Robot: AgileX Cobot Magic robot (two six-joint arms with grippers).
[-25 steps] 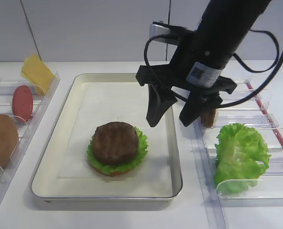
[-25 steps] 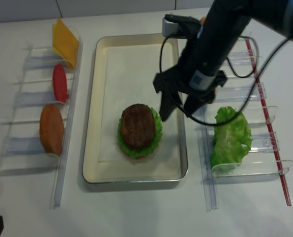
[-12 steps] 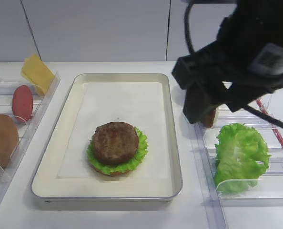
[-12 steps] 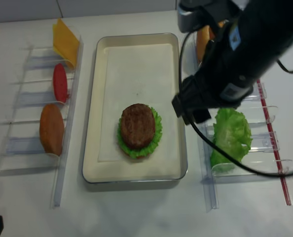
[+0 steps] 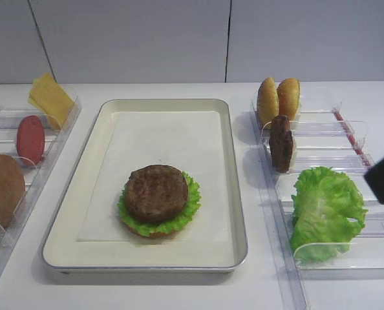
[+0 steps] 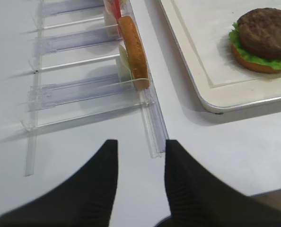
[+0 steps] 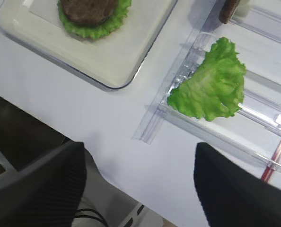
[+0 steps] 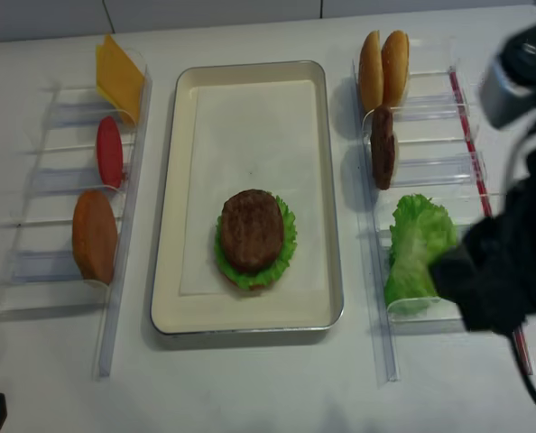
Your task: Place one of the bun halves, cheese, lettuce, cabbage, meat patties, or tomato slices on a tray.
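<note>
White bench [image 5: 179, 294] carries everything, largest item first. Tray [image 5: 63, 213], metal-rimmed with a paper liner, lies at centre. On it sits a stack: bun half at the bottom, lettuce leaf [image 5: 191, 197] over it, patty [image 5: 156, 192] on top, lying flat and roughly level.

Clear racks [image 5: 347, 255] stand on both sides of the tray. Right rack holds two bun halves [image 5: 277, 100] on edge at the far end, a second patty [image 5: 281, 143] on edge just in front of them, and a loose lettuce leaf [image 5: 324, 210] nearest. Left rack holds cheese [image 5: 50, 98] at the far end, a tomato slice [image 5: 30, 139], then a bun half [image 5: 1, 187], all standing on edge.

Right claw [image 7: 140, 184] is spread wide, nothing between its fingers, held high over the bench edge near the right rack. Left claw [image 6: 139, 187] is open, empty, low over the bench beside the left rack.

Judgement on handling: the stock looks like light model food. The racked patty seems stiff and grainy, best pinched across its flat faces from above. Lettuce looks soft and floppy; take it at the upper ruffled edge. Cheese is thin and may slip; grip the raised corner.
</note>
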